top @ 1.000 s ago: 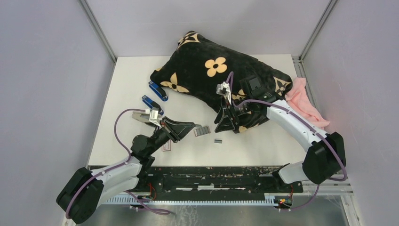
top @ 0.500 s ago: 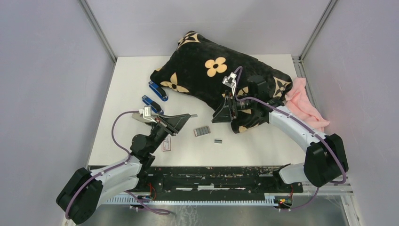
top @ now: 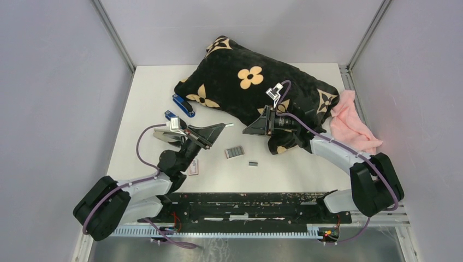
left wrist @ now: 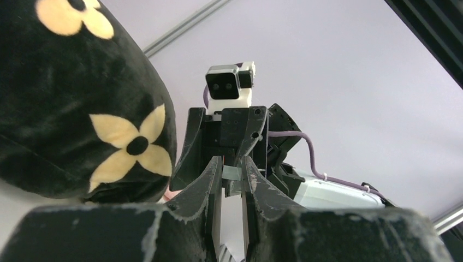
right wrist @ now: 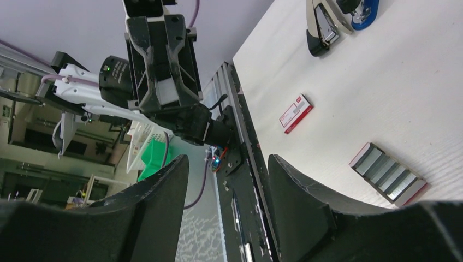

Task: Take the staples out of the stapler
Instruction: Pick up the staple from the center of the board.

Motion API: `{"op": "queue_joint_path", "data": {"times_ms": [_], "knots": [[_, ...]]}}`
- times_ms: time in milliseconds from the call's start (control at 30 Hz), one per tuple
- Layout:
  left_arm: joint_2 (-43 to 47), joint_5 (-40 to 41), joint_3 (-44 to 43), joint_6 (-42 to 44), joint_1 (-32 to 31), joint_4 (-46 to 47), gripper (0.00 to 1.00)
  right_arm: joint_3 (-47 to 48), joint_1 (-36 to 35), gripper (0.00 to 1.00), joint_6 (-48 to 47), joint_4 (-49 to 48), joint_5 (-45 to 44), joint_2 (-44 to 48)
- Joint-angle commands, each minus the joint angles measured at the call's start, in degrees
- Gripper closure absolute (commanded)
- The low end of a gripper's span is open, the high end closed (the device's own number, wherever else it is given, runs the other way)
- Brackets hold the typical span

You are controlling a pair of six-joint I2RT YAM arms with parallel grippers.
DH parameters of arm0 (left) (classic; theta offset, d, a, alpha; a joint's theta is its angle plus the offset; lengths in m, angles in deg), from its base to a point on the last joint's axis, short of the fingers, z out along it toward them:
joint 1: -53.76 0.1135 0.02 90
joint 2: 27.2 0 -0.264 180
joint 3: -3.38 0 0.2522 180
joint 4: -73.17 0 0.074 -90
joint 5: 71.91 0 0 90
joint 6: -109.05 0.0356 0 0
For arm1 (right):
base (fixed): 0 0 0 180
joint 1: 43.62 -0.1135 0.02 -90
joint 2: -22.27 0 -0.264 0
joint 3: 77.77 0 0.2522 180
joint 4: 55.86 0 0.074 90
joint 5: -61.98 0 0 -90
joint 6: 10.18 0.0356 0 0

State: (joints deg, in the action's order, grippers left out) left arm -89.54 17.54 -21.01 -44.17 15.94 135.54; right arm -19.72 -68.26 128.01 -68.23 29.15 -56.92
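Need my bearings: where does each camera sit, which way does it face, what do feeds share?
Top external: above and behind the bases, looking down on the table; both arms show, left gripper facing right gripper.
Left wrist: looks along its shut fingers, pinching a staple strip, at the right gripper and pillow.
Right wrist: looks between its open fingers at the left gripper, table, stapler.
Shared: each wrist view shows the opposite gripper.

Top view high above table [top: 147,87], wrist views low, close, facing each other.
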Motion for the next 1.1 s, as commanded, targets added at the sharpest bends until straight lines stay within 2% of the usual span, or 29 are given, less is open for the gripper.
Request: {"op": "queue_joint_path", "data": {"times_ms": [0,233,433,667,933,1067], "knots": [[-3.8,2.97,-3.71,-1.23,-3.06,8.33,0.92,-2.76,-0.57,0.39,9.9,-20.42,-4.63,1.25],[-8.39,5.32,-4.31,-1.55,-5.72,13.16,0.92,-5.72,-0.83,0.42,13.12,-29.48,-6.71,1.67],[-9.04,7.59,-4.44,-1.83,-7.73,13.35,0.93,-7.86,-1.27,0.43,13.19,-37.69,-7.73,2.26],[-10.93,7.85,-5.9,-1.95,-9.48,13.74,0.93,-8.51,-2.35,0.42,12.06,-42.38,-6.87,2.17],[-12.2,7.6,-6.5,-2.22,-10.15,14.41,0.93,-8.48,-2.84,0.43,11.04,-41.37,-6.77,2.83],[-12.18,7.69,-6.42,-2.11,-10.5,14.41,0.93,-8.17,-2.85,0.49,9.92,-38.98,-7.08,2.77]]}}
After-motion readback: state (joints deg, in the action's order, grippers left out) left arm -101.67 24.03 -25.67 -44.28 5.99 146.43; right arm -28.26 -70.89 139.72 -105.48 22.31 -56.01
